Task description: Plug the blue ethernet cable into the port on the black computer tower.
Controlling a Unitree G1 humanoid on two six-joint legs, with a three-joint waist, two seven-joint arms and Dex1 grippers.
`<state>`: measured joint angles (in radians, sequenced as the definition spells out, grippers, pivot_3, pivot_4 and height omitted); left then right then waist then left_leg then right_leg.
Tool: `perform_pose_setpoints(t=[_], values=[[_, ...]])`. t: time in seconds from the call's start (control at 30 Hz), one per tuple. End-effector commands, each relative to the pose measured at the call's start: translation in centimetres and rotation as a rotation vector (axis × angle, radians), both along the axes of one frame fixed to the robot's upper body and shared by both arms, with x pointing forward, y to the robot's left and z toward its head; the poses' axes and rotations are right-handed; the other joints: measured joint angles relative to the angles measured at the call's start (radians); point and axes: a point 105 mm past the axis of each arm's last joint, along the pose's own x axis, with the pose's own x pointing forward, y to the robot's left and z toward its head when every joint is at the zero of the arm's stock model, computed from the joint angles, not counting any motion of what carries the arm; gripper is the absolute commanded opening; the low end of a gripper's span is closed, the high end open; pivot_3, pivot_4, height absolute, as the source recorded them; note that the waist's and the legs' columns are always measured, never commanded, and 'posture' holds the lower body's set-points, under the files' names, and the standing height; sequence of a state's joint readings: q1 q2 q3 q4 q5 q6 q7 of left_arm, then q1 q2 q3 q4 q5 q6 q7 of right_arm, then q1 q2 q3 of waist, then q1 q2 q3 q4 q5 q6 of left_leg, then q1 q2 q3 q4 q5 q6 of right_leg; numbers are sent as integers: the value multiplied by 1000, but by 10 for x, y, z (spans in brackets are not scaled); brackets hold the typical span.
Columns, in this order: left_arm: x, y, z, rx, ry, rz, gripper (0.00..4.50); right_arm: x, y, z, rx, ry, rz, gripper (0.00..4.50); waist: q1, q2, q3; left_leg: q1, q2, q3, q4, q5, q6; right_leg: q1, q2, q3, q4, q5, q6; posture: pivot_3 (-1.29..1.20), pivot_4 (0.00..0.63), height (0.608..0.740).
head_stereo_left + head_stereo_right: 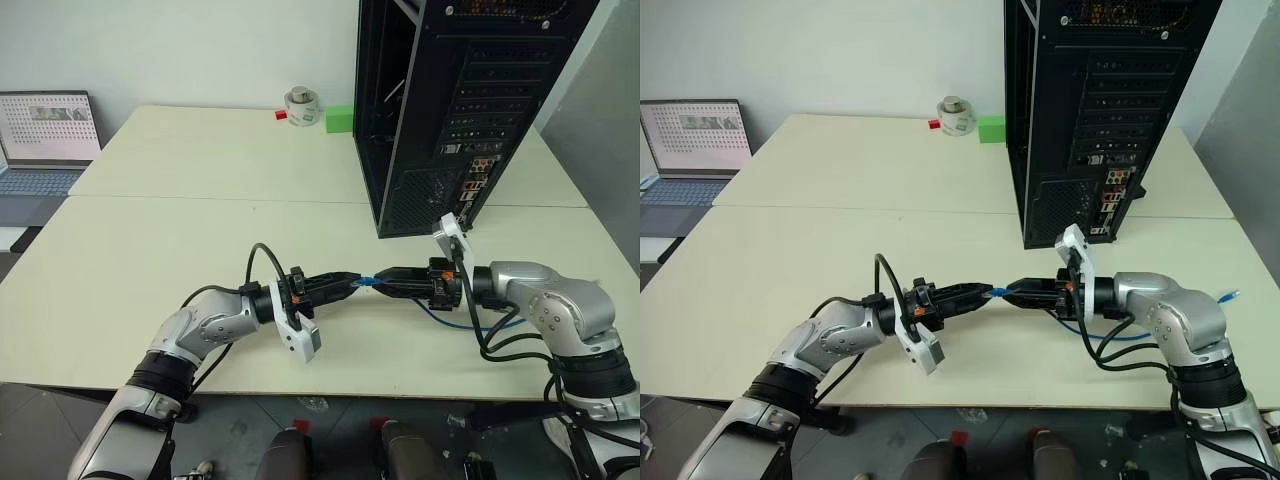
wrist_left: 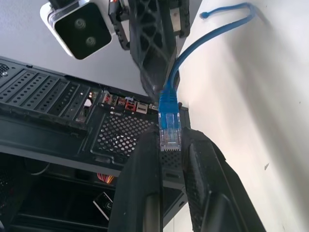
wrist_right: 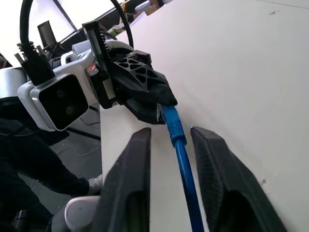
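The left gripper (image 1: pixel 352 281) pinches the blue ethernet cable (image 2: pixel 170 96) by its plug above the worktop (image 1: pixel 200 230). The right gripper (image 3: pixel 169 145) apparently straddles the cord, fingers spread. Light, floppy: hold by the plug.

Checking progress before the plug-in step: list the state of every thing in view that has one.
Blue ethernet cable: unplugged, plug end held above the table.
Left pincer: shut on the cable's plug end.
Right pincer: open, fingers either side of the cable.
Black computer tower: upright on the table, rear panel facing the robot, no cable attached.
Laptop: open, screen lit.
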<state>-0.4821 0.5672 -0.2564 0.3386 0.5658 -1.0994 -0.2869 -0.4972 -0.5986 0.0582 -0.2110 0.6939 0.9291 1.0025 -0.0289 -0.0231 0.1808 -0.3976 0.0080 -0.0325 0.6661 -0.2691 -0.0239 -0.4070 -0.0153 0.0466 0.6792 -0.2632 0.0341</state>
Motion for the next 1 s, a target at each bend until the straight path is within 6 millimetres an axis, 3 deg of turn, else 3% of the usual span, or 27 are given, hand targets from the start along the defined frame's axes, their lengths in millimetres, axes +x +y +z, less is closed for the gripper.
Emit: perform_pose_setpoints(t=[0.03, 0.6, 0.87, 1.0], values=[[-3, -1, 10, -17, -44, -15, 281, -5, 0, 8, 32, 2, 32, 2228, 0, 0, 0, 0, 0, 0, 0, 0, 0, 0, 0, 0, 0, 0, 0, 0, 150, 740], [-4, -1, 10, -16, -47, -18, 281, 3, 11, 7, 85, 32, 18, 2228, 0, 0, 0, 0, 0, 0, 0, 0, 0, 0, 0, 0, 0, 0, 0, 0, 150, 740], [-5, -2, 9, -14, -44, -23, 281, 6, 10, 8, 94, 41, 11, 257, 0, 0, 0, 0, 0, -1, 0, 0, 0, 0, 0, -1, 0, 0, 0, 0, 150, 740], [-6, -3, 7, -9, -34, -27, 281, 6, 9, 8, 91, 43, 12, 6, 0, 0, 0, 0, 0, -1, 0, 0, 0, 0, 0, -1, 0, 0, 0, 0, 150, 740]])
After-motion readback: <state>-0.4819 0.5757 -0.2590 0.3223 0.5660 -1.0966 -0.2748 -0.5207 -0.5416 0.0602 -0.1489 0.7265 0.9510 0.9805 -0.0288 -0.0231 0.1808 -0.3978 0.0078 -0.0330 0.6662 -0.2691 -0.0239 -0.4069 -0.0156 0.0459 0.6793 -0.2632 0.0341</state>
